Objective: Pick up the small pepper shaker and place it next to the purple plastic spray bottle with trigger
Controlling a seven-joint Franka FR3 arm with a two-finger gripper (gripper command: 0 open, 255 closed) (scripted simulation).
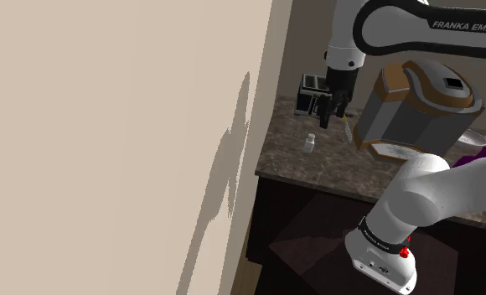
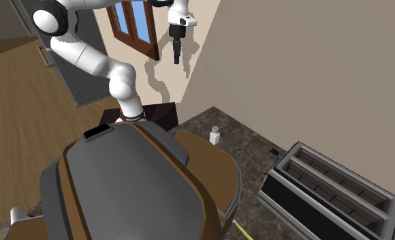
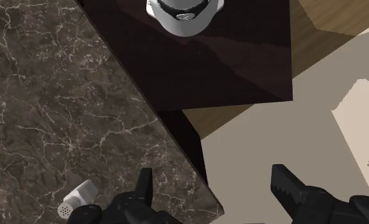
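My gripper (image 3: pixel 213 175) spread wide, nothing between fingers (image 3: pixel 144 183), high over counter (image 3: pixel 49 95) edge. Toaster (image 2: pixel 332 187) near me, slots empty. Counter dark marble; beige wall (image 1: pixel 107 126), wood floor (image 2: pixel 26 88). Dark stand (image 3: pixel 240 63) butts counter side. Shaker (image 1: pixel 312 142) upright on counter, below me, outside one finger. Big grey-brown appliance (image 1: pixel 417 105) close by, purple bottle (image 1: pixel 474 155) past it.

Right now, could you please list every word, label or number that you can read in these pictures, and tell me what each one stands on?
"FRANKA EMIKA": white letters on the arm's dark upper link, in the shoulder view.
Small white lettering on the dark band at the arm's base: too small to read.
The pepper shaker and the toaster carry no text that can be read.
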